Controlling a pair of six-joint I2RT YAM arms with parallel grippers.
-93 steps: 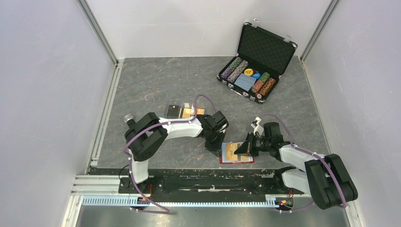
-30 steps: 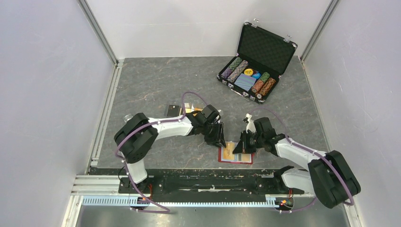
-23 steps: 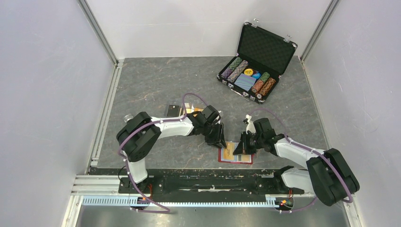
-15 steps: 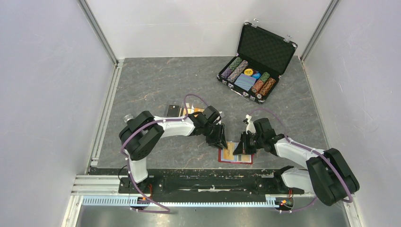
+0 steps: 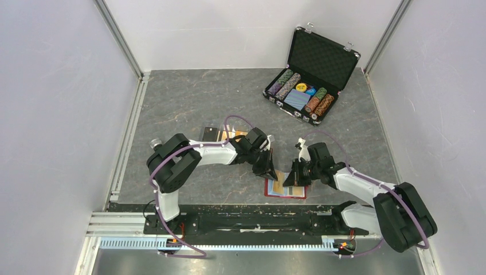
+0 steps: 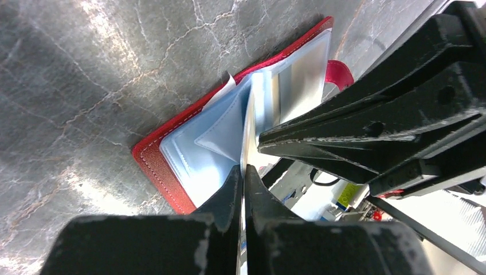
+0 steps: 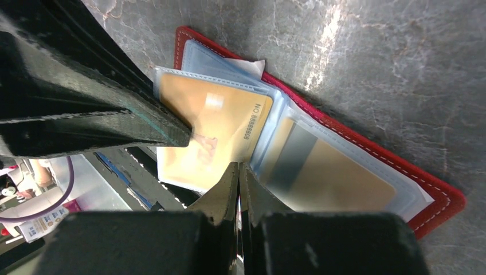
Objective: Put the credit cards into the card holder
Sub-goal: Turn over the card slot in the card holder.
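The red card holder (image 5: 286,191) lies open near the table's front edge between both arms. In the left wrist view the card holder (image 6: 156,162) shows pale blue sleeves, one standing upright. My left gripper (image 6: 242,169) is shut on that sleeve's edge. In the right wrist view an orange card (image 7: 215,129) and a gold card (image 7: 338,180) sit inside clear sleeves, and my right gripper (image 7: 238,166) is shut on a sleeve edge between them. The left gripper (image 5: 268,168) and the right gripper (image 5: 291,177) face each other over the holder. More credit cards (image 5: 222,135), black and orange, lie behind the left arm.
An open black chip case (image 5: 312,71) with poker chips and a blue deck stands at the back right. White walls and metal rails (image 5: 127,137) enclose the grey table. The front rail (image 5: 240,220) runs just below the holder.
My left gripper has closed onto the upright sleeve edge. The right gripper stays shut. Both arms have hardly moved over the last second.
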